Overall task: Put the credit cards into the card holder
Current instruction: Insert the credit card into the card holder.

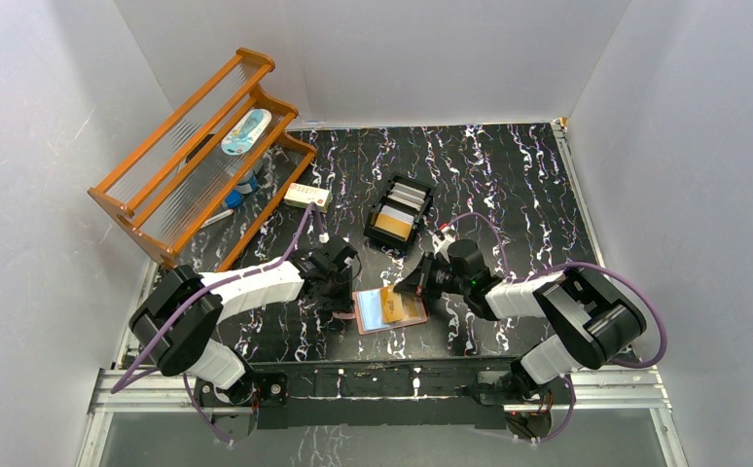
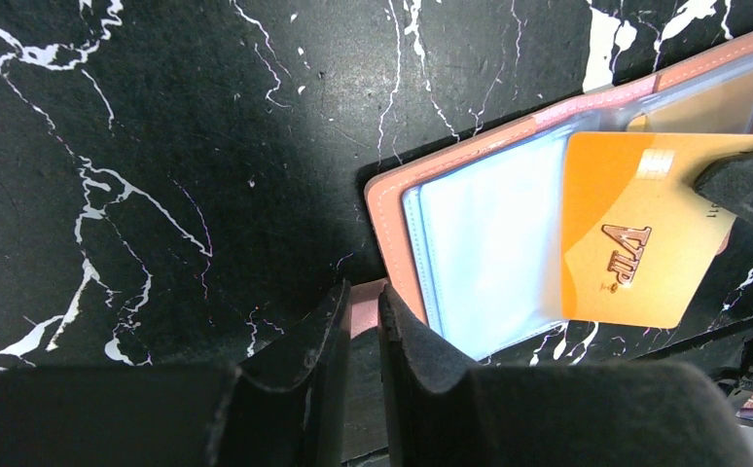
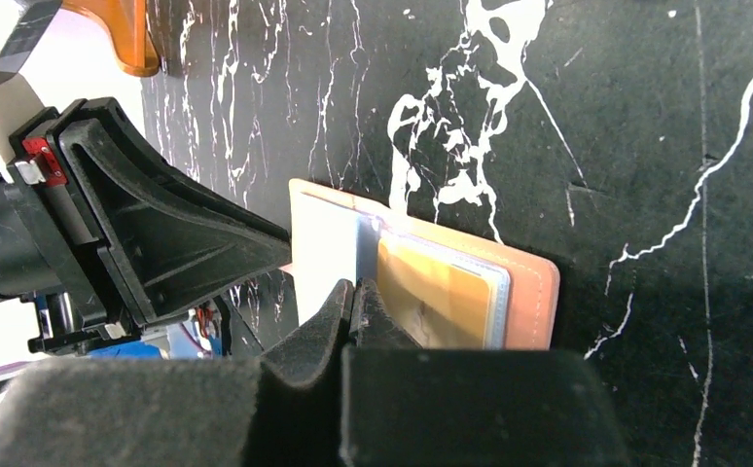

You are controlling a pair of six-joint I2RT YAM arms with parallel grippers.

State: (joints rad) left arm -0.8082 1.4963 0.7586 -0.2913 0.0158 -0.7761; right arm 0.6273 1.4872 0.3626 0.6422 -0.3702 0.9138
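The card holder (image 2: 387, 219) lies open on the table (image 2: 159, 146), between the two arms. The left gripper (image 2: 364, 309) is slightly open around a strip of its salmon leather at the edge nearest that arm. The right gripper (image 3: 355, 297) is closed tight over the holder's opposite side and appears to pinch the far corner of a gold card (image 2: 645, 243). That card sits slightly askew across the holder's middle. Its leading edge seems to lie on top of the film of the clear sleeve (image 2: 489, 263); all of the card is outside it. A second gold card shows through the sleeve on the holder's other page. Beyond the holder, away from the arms, a black tray (image 1: 399, 216) carries the remaining credit cards (image 1: 393, 224).

The likely step in hand is pushing the card home, and the skew is the main risk. A corner could catch the sleeve mouth, and the card would then bow or crumple the film instead of sliding. The corner grip gives little control, so the card could pivot between the fingers under resistance. The left gripper is only loosely around a narrow strip of leather. A hard push towards it could drag the holder across the table or tug the strip free, and the sleeve mouth could then fall shut.
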